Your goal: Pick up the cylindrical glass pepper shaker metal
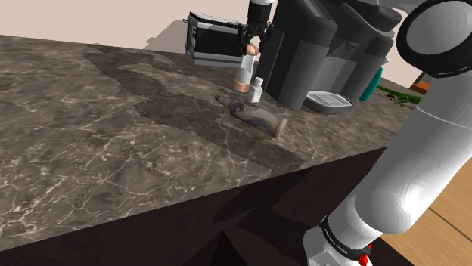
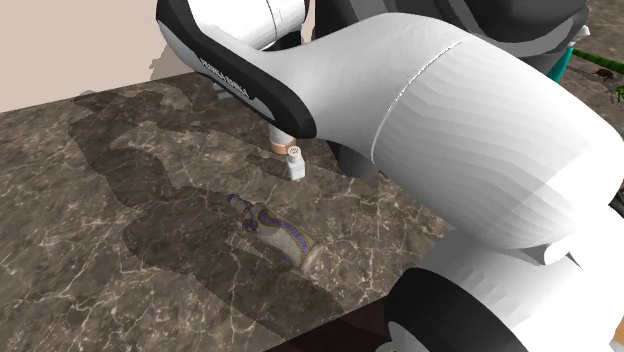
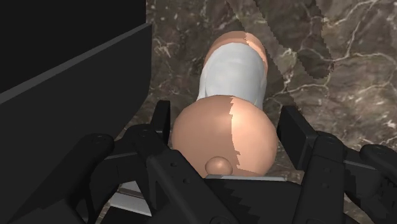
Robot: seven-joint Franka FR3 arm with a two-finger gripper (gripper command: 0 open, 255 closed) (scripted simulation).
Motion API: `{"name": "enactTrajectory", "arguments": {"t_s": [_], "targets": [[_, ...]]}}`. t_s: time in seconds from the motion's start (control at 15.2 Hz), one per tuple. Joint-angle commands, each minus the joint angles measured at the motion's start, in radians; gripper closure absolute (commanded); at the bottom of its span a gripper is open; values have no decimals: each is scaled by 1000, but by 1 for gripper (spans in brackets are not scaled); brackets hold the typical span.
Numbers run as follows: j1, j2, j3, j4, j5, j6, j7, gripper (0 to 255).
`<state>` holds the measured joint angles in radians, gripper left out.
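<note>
The pepper shaker (image 1: pixel 244 72) stands upright on the dark marble counter (image 1: pixel 113 143); it has a whitish body and peach-coloured ends. My gripper (image 1: pixel 253 44) comes down on it from above. In the wrist view the gripper (image 3: pixel 227 116) has its black fingers (image 3: pixel 294 130) pressed against both sides of the shaker's rounded peach cap (image 3: pixel 224 137). The whitish body (image 3: pixel 232 70) runs down to the peach base. In the second exterior view my arm hides all but the shaker's peach base (image 2: pixel 281 143).
A small white capped bottle (image 1: pixel 256 91) (image 2: pixel 295 163) stands right beside the shaker. A purple-patterned vase (image 1: pixel 257 117) (image 2: pixel 280 232) lies nearer the counter's edge. Behind are a black appliance (image 1: pixel 215 38), a grey machine (image 1: pixel 302 53) and a teal bottle (image 1: pixel 372 83).
</note>
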<state>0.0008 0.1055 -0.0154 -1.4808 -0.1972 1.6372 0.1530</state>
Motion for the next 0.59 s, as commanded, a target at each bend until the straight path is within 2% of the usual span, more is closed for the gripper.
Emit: {"name": "enactTrajectory", "arguments": {"t_s": [0.0,0.2,0.53], "targets": [[0,0,0,-1,0,0,0,255],[0,1,0,-1,0,1,1,255],[2,23,1,97,1,-73,-12,255]]}}
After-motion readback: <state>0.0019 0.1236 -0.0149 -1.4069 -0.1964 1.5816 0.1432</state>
